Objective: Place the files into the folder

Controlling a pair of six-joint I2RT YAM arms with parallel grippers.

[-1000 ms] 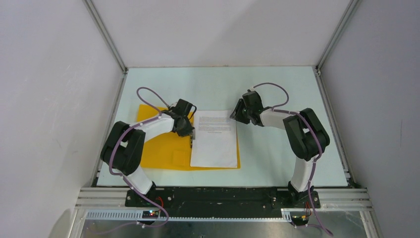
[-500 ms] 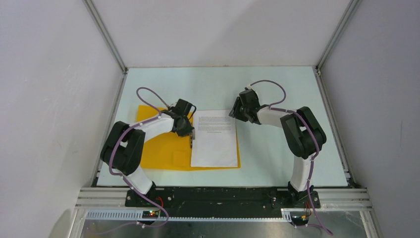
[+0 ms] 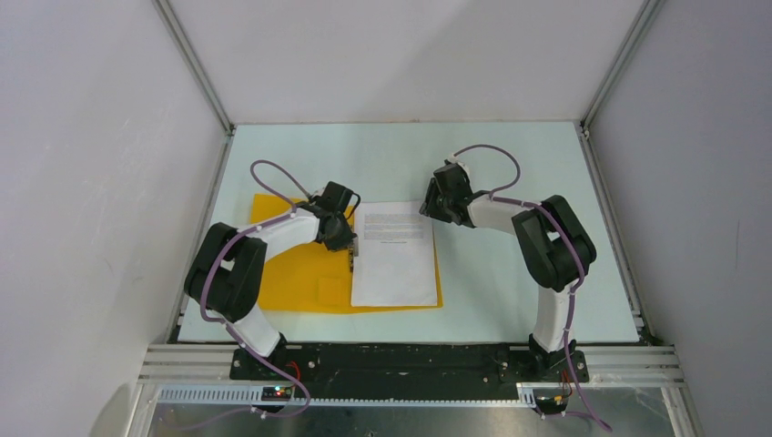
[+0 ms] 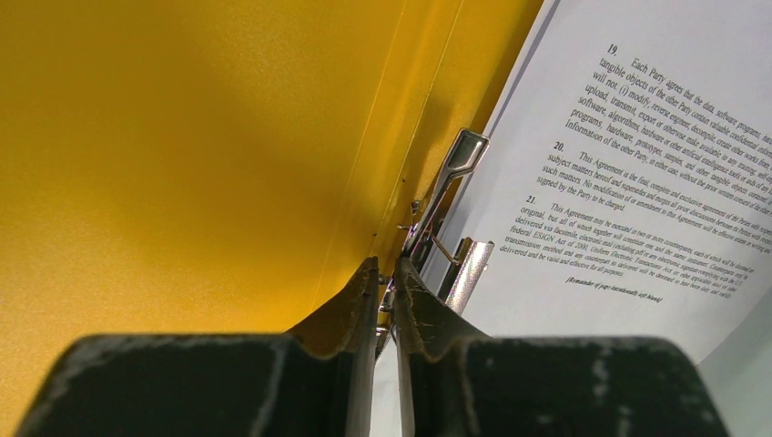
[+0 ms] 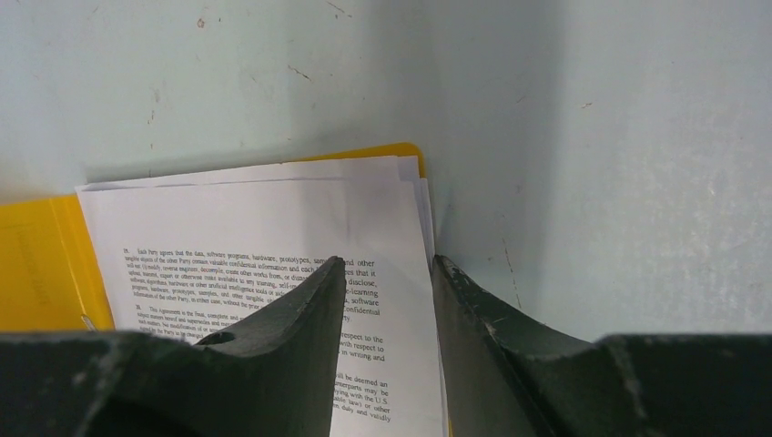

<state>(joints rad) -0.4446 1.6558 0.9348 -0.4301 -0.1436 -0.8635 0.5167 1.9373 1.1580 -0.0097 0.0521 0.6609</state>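
1. Files point(image 3: 393, 259) lie on the open folder's point(image 3: 296, 269) right half, unmoved.
2. Left gripper point(image 4: 386, 273) pinches the folder's metal clip point(image 4: 455, 164).
3. Right gripper point(image 5: 387, 269), fingers spread, has shifted slightly over the folder's far-right corner; it is clamping nothing.

files point(image 3: 393, 255) on folder's point(image 3: 291, 273) right half

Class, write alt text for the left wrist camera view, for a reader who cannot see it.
The left gripper, fingers almost closed, pinches the metal clip at the spine of the open yellow folder. Printed white sheets lie to the right.
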